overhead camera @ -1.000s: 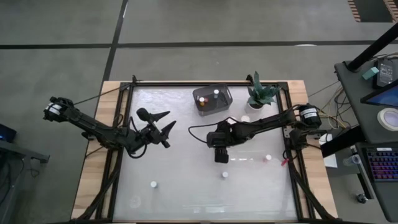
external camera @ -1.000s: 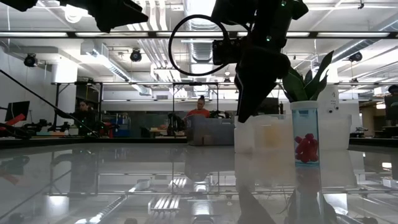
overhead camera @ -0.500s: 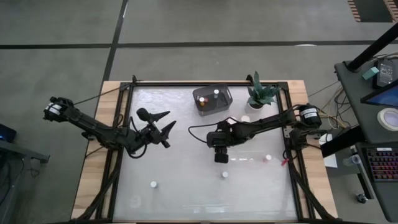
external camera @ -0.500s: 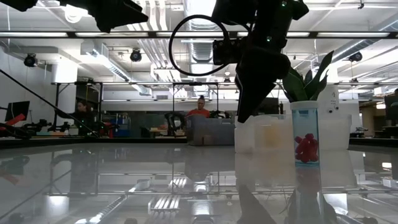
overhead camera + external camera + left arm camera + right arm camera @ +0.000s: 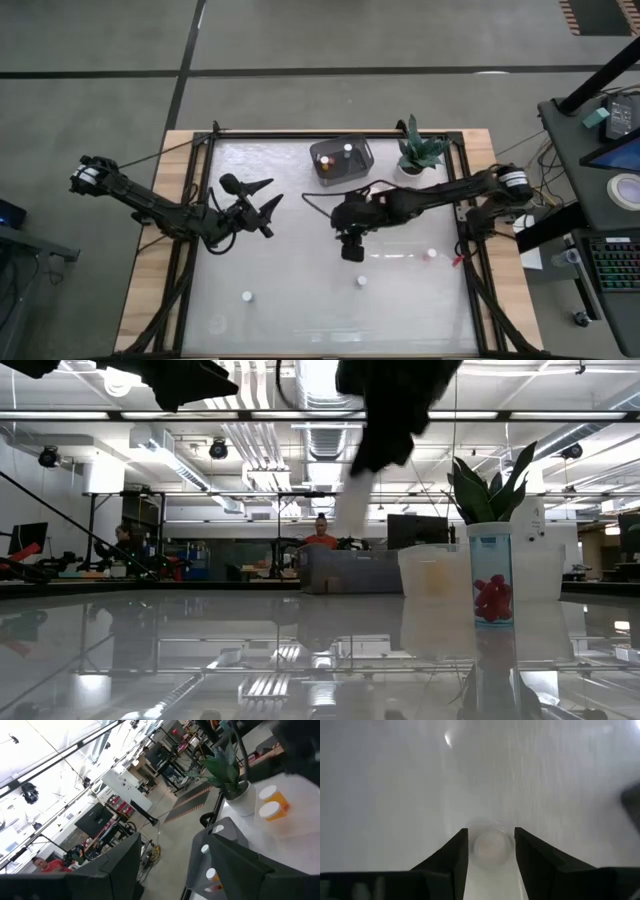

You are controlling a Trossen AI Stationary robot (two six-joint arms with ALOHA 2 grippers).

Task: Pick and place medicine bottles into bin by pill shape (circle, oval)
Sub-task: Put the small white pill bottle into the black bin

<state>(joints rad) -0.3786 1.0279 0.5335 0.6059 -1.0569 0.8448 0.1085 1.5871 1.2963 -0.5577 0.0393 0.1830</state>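
My right gripper [image 5: 351, 248] hangs over the middle of the table, shut on a small all-white medicine bottle [image 5: 352, 510]. That bottle shows round between the fingers in the right wrist view [image 5: 492, 847]. My left gripper [image 5: 272, 192] waits open and empty at the left. Other white bottles stand on their bases on the table [image 5: 246, 296] [image 5: 361, 282] [image 5: 431, 254]. An orange bottle [image 5: 435, 575] and one with red pills [image 5: 492, 588] stand at the right. The grey bin [image 5: 341, 160] holds a few bottles. My right gripper pinches the white bottle between its two fingers [image 5: 455, 855], one on each side of its upper end [image 5: 476, 851]. The fingers come from above, pointing down. The bottle hangs below them, tilted, lifted clear of the table.
A green potted plant [image 5: 420, 150] stands at the far right beside the bin. Two orange bottles [image 5: 272, 805] stand near the plant's pot. The black frame rails [image 5: 465, 200] run along the table's edges. People show in the room behind the table [image 5: 320, 535].
My right gripper has gone up and a little toward the table's left edge with the white bottle. The bottle stood on the table before and now hangs clear of it, tilted.
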